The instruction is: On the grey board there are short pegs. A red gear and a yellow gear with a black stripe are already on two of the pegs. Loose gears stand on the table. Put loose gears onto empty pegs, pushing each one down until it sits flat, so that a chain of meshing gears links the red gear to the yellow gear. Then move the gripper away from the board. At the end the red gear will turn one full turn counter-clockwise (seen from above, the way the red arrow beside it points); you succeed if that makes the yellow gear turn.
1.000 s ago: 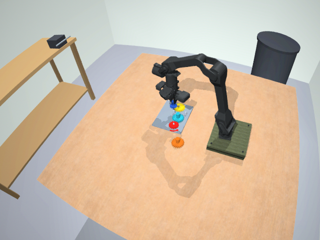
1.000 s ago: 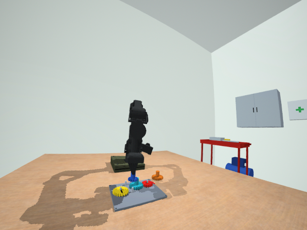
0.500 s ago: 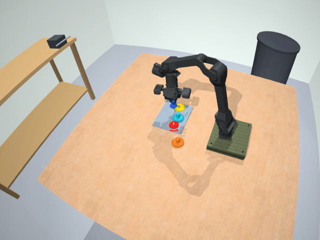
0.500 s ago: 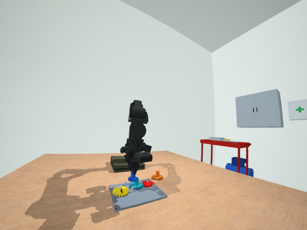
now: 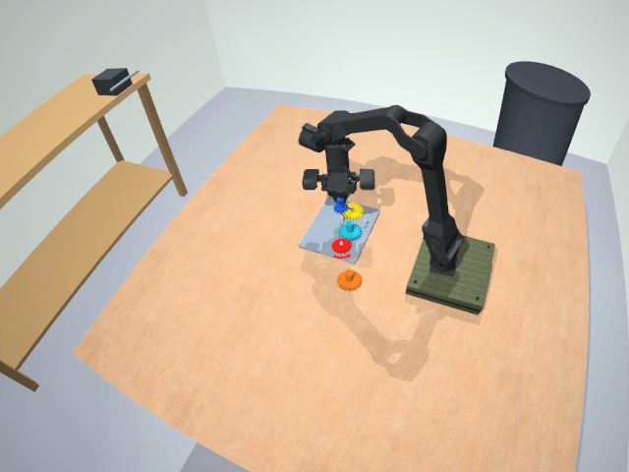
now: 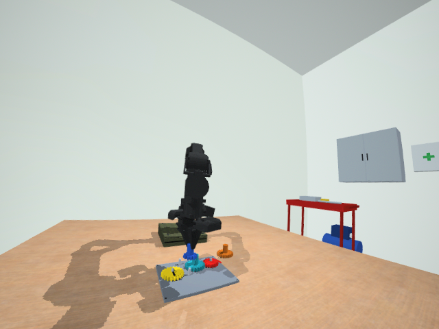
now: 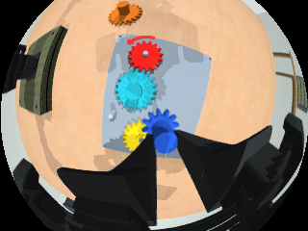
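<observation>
My gripper [image 5: 340,200] [image 6: 189,246] [image 7: 164,137] is shut on the handle of the blue gear [image 5: 340,207] [image 6: 189,256] [image 7: 161,119] and holds it above the grey board [image 5: 319,233] [image 6: 209,282] [image 7: 188,91]. In the wrist view the blue gear partly hides the yellow gear [image 5: 353,210] [image 6: 172,273] [image 7: 132,136]. The cyan gear [image 5: 350,232] [image 6: 194,265] [image 7: 135,90] sits on the board beside the red gear [image 5: 341,246] [image 6: 210,262] [image 7: 144,59]. Empty pegs show near the cyan gear, one of them at the board's edge [image 5: 366,222] [image 7: 112,115]. The orange gear [image 5: 349,280] [image 6: 225,252] [image 7: 125,14] lies flat on the table.
The arm's green base [image 5: 454,294] [image 6: 168,238] [image 7: 40,82] stands on the table beside the board. A wooden shelf [image 5: 76,228] and a dark bin [image 5: 538,111] stand beyond the table. A red bench [image 6: 319,204] is beyond it in the exterior view.
</observation>
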`<state>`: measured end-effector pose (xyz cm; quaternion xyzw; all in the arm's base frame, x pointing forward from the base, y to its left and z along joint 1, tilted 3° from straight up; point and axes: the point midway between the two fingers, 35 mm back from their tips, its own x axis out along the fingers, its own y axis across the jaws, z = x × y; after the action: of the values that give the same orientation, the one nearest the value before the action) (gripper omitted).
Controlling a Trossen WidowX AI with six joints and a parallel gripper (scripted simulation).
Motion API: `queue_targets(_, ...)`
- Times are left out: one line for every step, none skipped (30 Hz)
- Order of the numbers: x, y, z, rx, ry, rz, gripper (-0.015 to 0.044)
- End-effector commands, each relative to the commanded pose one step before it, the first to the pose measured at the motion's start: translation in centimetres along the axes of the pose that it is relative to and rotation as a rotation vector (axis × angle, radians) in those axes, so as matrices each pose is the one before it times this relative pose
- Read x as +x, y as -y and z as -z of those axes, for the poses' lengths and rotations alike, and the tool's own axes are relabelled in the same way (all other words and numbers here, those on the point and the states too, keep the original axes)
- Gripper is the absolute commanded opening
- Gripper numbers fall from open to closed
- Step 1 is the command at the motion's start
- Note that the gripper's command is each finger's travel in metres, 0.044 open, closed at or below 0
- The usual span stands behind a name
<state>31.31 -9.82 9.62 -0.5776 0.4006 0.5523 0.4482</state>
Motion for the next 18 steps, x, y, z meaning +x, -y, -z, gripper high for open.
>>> queue_targets(0.308,0.006,-0.046,-0.0712,0.00219,0.00026,0.0000)
queue_targets(0.110,-0.003,-0.006,-0.0258,0.00001,0.00000,0.0000)
queue_targets(0.135,-0.006,-0.006,-0.0291,0.00002,-0.00001,0.0000)
queue_targets(0.143,-0.008,-0.004,-0.0283,0.00002,-0.00001,0.0000)
queue_targets(0.146,-0.009,-0.002,-0.0262,0.00001,-0.00001,0.0000)
queue_targets(0.148,-0.010,0.000,-0.0234,0.00001,-0.00001,0.0000)
queue_targets(0.148,-0.010,0.002,-0.0204,0.00001,-0.00001,0.0000)
queue_targets(0.148,-0.010,0.004,-0.0171,0.00001,-0.00001,0.0000)
queue_targets(0.149,-0.009,0.007,-0.0138,0.00000,-0.00001,0.0000)
queue_targets(0.151,-0.007,0.008,-0.0104,0.00000,0.00000,0.0000)
queue_targets(0.152,-0.004,0.010,-0.0069,0.00000,0.00000,0.0000)
queue_targets(0.150,-0.002,0.010,-0.0031,0.00000,0.00000,0.0000)
queue_targets(0.144,0.001,0.010,0.0004,0.00000,0.00000,0.0000)
queue_targets(0.125,0.003,0.008,0.0033,0.00000,0.00001,0.0000)
queue_targets(0.115,0.005,0.006,0.0056,0.00000,0.00001,0.0000)
queue_targets(0.115,0.007,0.005,0.0080,0.00000,0.00001,0.0000)
queue_targets(0.124,0.008,0.003,0.0108,0.00000,0.00001,0.0000)
queue_targets(0.118,0.009,0.001,0.0124,0.00001,0.00001,0.0000)
